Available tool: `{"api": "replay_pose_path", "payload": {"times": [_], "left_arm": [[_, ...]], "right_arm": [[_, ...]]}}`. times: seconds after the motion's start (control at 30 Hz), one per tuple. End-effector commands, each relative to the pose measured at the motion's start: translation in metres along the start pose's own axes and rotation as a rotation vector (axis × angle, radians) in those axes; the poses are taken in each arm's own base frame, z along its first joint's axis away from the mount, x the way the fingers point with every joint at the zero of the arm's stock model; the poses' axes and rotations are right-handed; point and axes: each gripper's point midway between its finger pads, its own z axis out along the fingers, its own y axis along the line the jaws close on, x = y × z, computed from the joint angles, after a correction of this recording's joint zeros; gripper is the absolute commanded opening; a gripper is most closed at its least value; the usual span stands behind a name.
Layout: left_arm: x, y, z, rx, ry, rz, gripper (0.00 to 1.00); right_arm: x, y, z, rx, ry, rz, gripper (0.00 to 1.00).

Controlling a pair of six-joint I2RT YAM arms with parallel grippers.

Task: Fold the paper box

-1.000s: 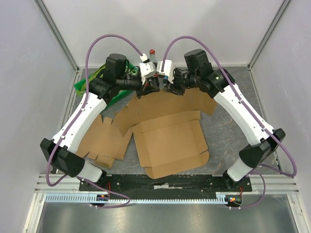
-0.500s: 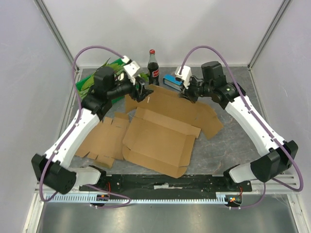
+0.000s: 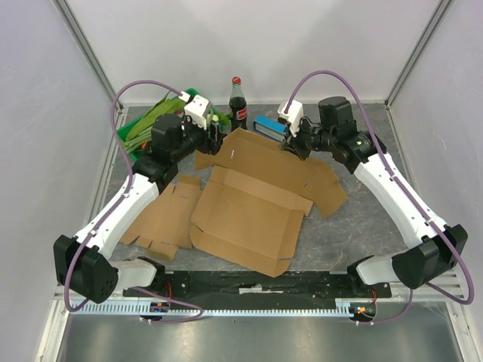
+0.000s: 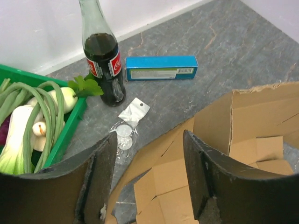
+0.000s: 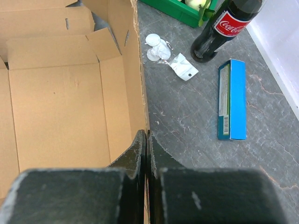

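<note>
The right gripper's (image 5: 146, 140) fingers are pressed together on the far edge of the paper box (image 3: 249, 211), which lies opened out mid-table. The left gripper's (image 4: 149, 140) fingers stand wide and hold nothing above its far-left corner. With only one thin edge pinched, a pull could tear the flap or slide the sheet into the bottle (image 3: 237, 102). There is one box, one spare blank (image 3: 162, 215), one bottle, one blue carton (image 3: 269, 126) and one green tray (image 3: 130, 136).
</note>
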Motion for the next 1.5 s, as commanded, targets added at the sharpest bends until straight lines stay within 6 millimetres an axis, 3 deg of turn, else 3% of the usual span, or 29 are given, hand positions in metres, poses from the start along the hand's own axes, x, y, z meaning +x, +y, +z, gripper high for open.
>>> {"api": "replay_pose_path", "payload": {"times": [0.0, 0.2, 0.33, 0.5, 0.63, 0.77, 0.97, 1.07, 1.17, 1.2, 1.27, 1.3, 1.47], "left_arm": [[-0.016, -0.001, 0.001, 0.02, -0.063, 0.094, 0.61], [-0.016, -0.019, -0.009, 0.082, -0.08, 0.087, 0.67], [-0.028, -0.004, -0.023, -0.037, -0.118, -0.001, 0.7], [-0.05, -0.005, -0.043, -0.057, -0.181, -0.131, 0.75], [-0.049, -0.03, -0.035, 0.096, -0.13, -0.116, 0.79], [-0.033, -0.037, -0.019, 0.157, -0.062, -0.079, 0.75], [-0.013, -0.036, 0.001, 0.124, 0.013, -0.005, 0.56], [-0.006, -0.036, 0.008, 0.088, 0.034, 0.032, 0.38], [-0.002, -0.043, 0.014, 0.072, 0.04, 0.058, 0.09], [-0.001, -0.044, 0.016, 0.071, 0.035, 0.065, 0.02], [0.0, -0.052, 0.017, 0.087, 0.026, 0.068, 0.02], [0.002, -0.055, 0.017, 0.096, 0.02, 0.068, 0.02], [0.004, -0.061, 0.013, 0.119, -0.001, 0.067, 0.02]], "right_arm": [[-0.017, -0.007, -0.005, 0.03, -0.059, -0.016, 0.0], [-0.015, -0.009, -0.003, 0.035, -0.052, -0.009, 0.0], [-0.014, -0.012, -0.005, 0.061, -0.042, -0.001, 0.0], [-0.017, -0.011, -0.007, 0.06, -0.048, -0.004, 0.0], [-0.017, -0.01, -0.006, 0.052, -0.051, -0.004, 0.0], [-0.019, -0.01, -0.007, 0.052, -0.056, -0.003, 0.0], [-0.019, -0.011, -0.008, 0.057, -0.056, 0.0, 0.0], [-0.02, -0.013, -0.01, 0.076, -0.055, 0.01, 0.0], [-0.016, -0.019, -0.008, 0.109, -0.035, 0.046, 0.0], [-0.015, -0.021, -0.008, 0.124, -0.03, 0.057, 0.06], [-0.007, -0.02, -0.003, 0.122, -0.01, 0.068, 0.15], [-0.007, -0.022, -0.002, 0.139, -0.013, 0.069, 0.27], [-0.002, -0.019, 0.01, 0.145, 0.007, 0.053, 0.41]]}}
